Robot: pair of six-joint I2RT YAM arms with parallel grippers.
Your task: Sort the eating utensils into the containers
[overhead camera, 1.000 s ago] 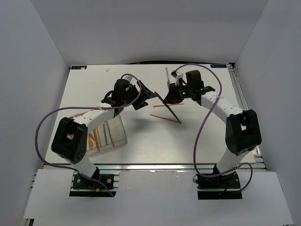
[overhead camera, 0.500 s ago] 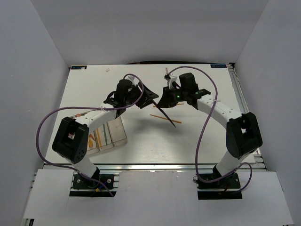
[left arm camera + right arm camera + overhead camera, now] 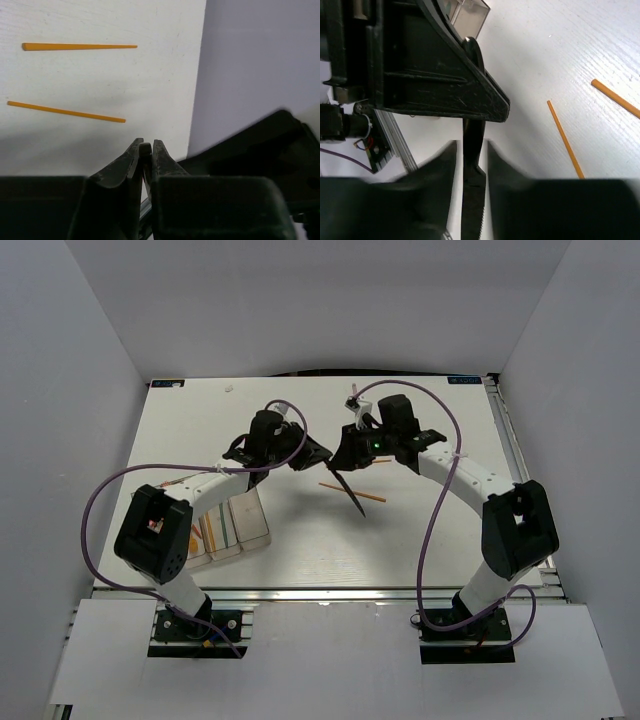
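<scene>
My containers (image 3: pixel 255 525) sit by the left arm with a few pieces inside, so some sorting is done. The dark knife (image 3: pixel 472 195) hangs in the air between both arms. My right gripper (image 3: pixel 471 147) is opening to let go of it, and my left gripper (image 3: pixel 145 145) is closed tight on its end. Two orange sticks (image 3: pixel 80 46) wait on the table (image 3: pixel 450 530), not sorted yet.
</scene>
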